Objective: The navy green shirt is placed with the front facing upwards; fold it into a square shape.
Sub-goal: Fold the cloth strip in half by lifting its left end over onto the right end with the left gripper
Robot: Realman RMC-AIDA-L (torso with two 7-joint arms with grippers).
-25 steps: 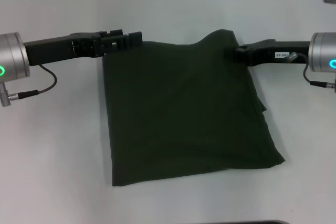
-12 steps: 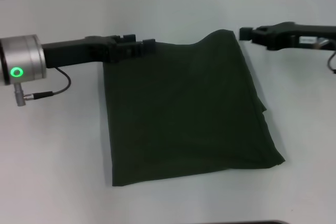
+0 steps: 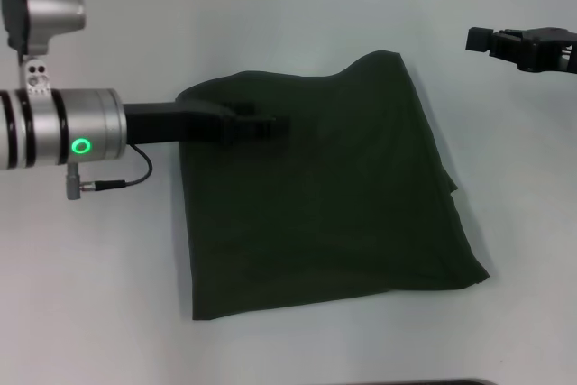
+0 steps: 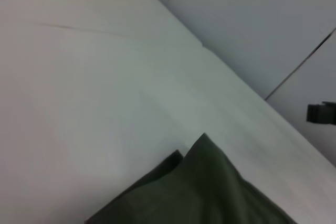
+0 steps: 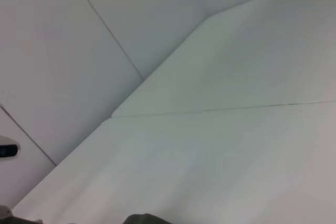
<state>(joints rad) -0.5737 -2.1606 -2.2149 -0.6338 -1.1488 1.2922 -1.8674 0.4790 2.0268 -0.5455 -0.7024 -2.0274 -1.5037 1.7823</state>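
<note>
The left hand (image 3: 270, 125) has slid in over the shirt (image 3: 334, 214); the right hand (image 3: 482, 40) has drawn clear. The left hand is open; I cannot tell the right hand's opening. The fold looks nearly finished on the counter (image 3: 90, 295).

This looks like a robot test lab. A bare white table (image 3: 297, 6) fills the head view, with no household clutter on it, only a folded shirt (image 3: 325, 196) laid out as a work sample. The wrist views show plain grey-white wall panels (image 5: 79, 35) with thin seams behind the table edge. 2 metal robot arms with black cabling and a green status light (image 3: 81, 145) reach over the surface.
</note>
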